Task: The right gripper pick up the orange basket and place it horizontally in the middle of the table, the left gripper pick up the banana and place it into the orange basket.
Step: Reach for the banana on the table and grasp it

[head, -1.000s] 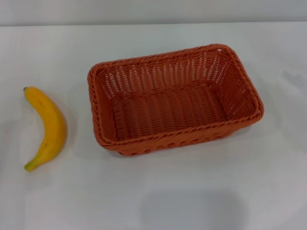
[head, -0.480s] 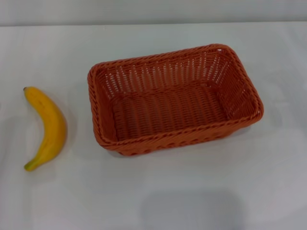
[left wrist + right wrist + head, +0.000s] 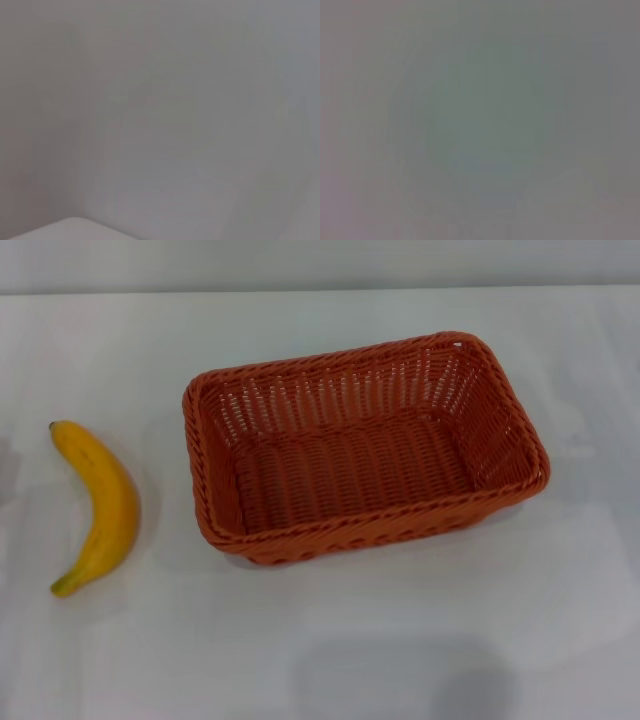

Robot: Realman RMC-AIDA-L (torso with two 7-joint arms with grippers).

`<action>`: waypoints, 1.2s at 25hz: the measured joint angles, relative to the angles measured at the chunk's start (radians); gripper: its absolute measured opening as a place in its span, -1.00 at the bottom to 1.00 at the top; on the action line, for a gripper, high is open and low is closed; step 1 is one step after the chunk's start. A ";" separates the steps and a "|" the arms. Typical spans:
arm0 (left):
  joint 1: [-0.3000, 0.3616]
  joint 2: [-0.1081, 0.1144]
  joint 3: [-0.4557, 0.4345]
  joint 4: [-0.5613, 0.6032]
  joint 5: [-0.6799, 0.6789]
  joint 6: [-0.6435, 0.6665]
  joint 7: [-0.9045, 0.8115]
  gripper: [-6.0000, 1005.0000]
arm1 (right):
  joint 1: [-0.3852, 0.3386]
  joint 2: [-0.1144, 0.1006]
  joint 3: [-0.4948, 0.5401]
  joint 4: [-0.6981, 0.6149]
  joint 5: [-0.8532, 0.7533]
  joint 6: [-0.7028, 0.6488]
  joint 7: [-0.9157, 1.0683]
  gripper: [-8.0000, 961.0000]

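Note:
The orange basket (image 3: 365,445) stands in the middle of the white table (image 3: 330,640) in the head view, its long side running left to right, slightly turned, with nothing inside. A yellow banana (image 3: 98,505) lies flat on the table to the basket's left, apart from it, its greenish stem toward the front. Neither the left gripper nor the right gripper shows in any view. Both wrist views hold a plain grey surface, with a pale, rounded corner at the bottom edge of the left one.
Bare tabletop surrounds the basket and banana on all sides. The table's far edge (image 3: 320,290) meets a grey wall at the back. A faint shadow lies on the table at the far left edge, beside the banana.
The basket and banana have not moved. A faint shadow has appeared at the far left edge of the table.

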 joint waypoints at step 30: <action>-0.195 0.149 0.006 -0.779 1.005 0.187 -1.560 0.74 | -0.010 -0.006 -0.097 -0.018 -0.003 -0.161 -0.037 0.31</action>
